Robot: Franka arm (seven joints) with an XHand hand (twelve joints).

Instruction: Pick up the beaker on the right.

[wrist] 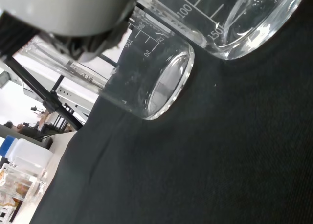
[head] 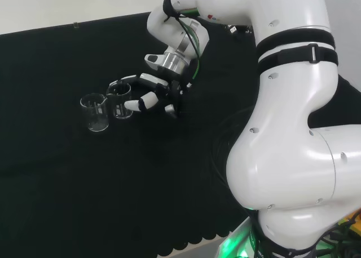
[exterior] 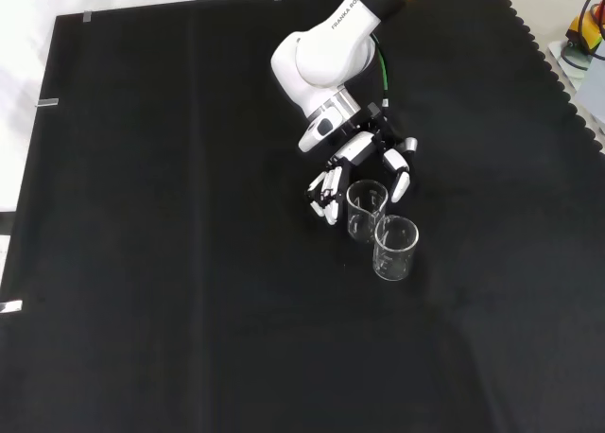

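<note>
A: Hand (head: 151,94), head view? 
B: Fingers spread apart and only lightly bent, flanking the right beaker (head: 120,100); contact unclear. Left beaker (head: 95,112) just beside it.
A: Front view?
B: Hand (exterior: 364,164) straddles the farther beaker (exterior: 366,210); nearer beaker (exterior: 395,248) touches it on the black cloth (exterior: 170,263).
A: Wrist view?
B: Both beakers close, upright on cloth.

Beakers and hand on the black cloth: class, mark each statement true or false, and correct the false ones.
1. Two beakers stand upright on the cloth. True.
2. The hand has lifted a beaker clear of the cloth. False: both stand on it.
3. The hand is beside the near beaker, fingers either side. True.
4. The far beaker lies on its side. False: it is upright.
</note>
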